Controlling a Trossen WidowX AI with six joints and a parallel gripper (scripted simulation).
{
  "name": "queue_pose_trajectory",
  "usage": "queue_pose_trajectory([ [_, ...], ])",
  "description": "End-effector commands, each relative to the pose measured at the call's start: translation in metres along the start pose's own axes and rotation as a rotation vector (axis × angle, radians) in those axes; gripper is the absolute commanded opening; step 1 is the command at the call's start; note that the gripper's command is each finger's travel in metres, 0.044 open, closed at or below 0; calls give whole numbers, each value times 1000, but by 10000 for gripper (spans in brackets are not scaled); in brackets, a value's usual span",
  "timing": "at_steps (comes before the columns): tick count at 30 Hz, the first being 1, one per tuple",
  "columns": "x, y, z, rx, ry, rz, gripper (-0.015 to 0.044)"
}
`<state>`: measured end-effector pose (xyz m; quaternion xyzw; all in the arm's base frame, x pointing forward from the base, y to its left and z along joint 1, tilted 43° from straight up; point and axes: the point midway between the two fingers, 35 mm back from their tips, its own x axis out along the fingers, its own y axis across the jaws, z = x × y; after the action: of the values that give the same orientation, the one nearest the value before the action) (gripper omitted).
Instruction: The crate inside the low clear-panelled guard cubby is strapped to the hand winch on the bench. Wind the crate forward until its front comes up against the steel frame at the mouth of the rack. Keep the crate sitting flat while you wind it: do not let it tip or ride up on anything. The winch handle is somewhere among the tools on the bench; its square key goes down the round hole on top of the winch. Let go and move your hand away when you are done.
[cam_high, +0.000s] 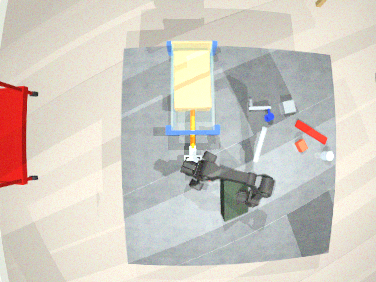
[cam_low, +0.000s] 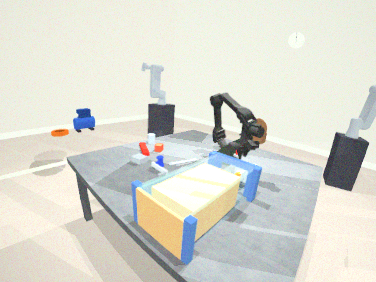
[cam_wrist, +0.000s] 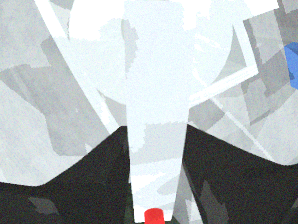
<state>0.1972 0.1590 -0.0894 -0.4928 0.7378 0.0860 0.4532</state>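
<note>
The pale yellow crate (cam_high: 192, 82) (cam_low: 197, 184) sits flat in the clear-panelled cubby. A gap shows between its front and the blue bar (cam_high: 200, 131) across the mouth. An orange strap (cam_high: 193, 120) runs from the crate to the white winch (cam_high: 192, 152) (cam_wrist: 100, 60). A white crank handle (cam_wrist: 157, 100) reaches across the winch top, with its red knob (cam_wrist: 154, 216) (cam_low: 236, 153) mostly hidden between the fingers. My gripper (cam_wrist: 153, 133) (cam_high: 196, 170) is shut on the handle at its knob end. How deep the square key sits is hidden.
A dark green block (cam_high: 232, 202) stands beneath my arm. Right of the cubby lie a white L-shaped tool (cam_high: 260, 107), a blue piece (cam_high: 269, 116), a grey block (cam_high: 289, 107), a white bar (cam_high: 260, 144), a red bar (cam_high: 311, 131) and an orange cube (cam_high: 301, 145).
</note>
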Motion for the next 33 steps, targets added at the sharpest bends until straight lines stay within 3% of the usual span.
queue_pose_trajectory([
  [1,0,0,0,0,0,1,39],
  [6,0,0,0,0,0,1,0],
  [33,-5,-1,6,1,78,10,0],
])
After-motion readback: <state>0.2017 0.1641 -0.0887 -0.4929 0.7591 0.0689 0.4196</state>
